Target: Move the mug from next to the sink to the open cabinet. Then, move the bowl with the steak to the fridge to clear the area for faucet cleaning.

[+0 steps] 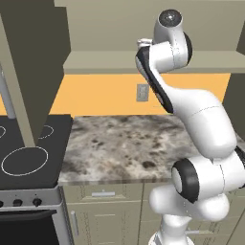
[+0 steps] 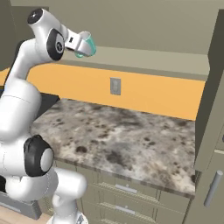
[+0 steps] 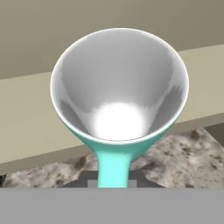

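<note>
The mug [image 3: 119,87] is pale inside and green-tinted outside, and I look straight into its mouth in the hand view. My gripper [image 3: 113,181] is shut on its handle at the bottom of that view. In the right base view the mug [image 2: 87,45] hangs high above the counter with the gripper [image 2: 80,45] behind it, just in front of the lowest shelf of the open cabinet [image 2: 153,61]. The cabinet's shelf [image 1: 115,62] and its flat door [image 1: 31,62], swung open, show in the left base view. Sink, bowl, steak, fridge and faucet are out of view.
A mottled stone counter [image 1: 124,141] lies below the arm, with a black stovetop [image 1: 28,148] at its left. A wall outlet [image 2: 115,86] sits on the orange backsplash. A taupe door with a bar handle [image 2: 213,188] stands at the right.
</note>
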Robot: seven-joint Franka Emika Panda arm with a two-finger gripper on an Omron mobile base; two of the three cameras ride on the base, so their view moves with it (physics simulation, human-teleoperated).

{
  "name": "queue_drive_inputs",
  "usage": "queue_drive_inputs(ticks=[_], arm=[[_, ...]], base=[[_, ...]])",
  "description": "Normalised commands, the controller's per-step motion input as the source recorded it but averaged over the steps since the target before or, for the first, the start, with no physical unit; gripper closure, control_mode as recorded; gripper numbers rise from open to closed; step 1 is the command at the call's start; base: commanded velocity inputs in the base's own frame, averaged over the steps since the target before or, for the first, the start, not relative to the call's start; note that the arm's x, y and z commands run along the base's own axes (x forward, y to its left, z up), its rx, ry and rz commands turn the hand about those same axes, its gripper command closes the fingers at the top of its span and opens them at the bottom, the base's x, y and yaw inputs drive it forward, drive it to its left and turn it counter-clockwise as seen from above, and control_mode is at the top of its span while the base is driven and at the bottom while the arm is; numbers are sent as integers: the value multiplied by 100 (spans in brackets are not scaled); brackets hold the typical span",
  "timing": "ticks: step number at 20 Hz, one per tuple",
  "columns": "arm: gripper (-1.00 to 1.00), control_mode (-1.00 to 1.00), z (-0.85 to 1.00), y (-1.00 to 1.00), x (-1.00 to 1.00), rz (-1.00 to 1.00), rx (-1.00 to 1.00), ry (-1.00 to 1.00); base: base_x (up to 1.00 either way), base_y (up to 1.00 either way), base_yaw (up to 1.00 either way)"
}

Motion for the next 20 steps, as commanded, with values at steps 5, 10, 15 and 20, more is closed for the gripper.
queue_drive_inputs(ticks=[5,10,15,20], arm=[[100,-100,-37,-13,70,2,0,14],[100,-100,-19,-21,61,2,0,9],[100,-100,-14,-18,48,1,0,3],[100,-100,-25,-15,40,2,0,0]], base=[[0,0,0],[0,0,0],[0,0,0],[0,0,0]])
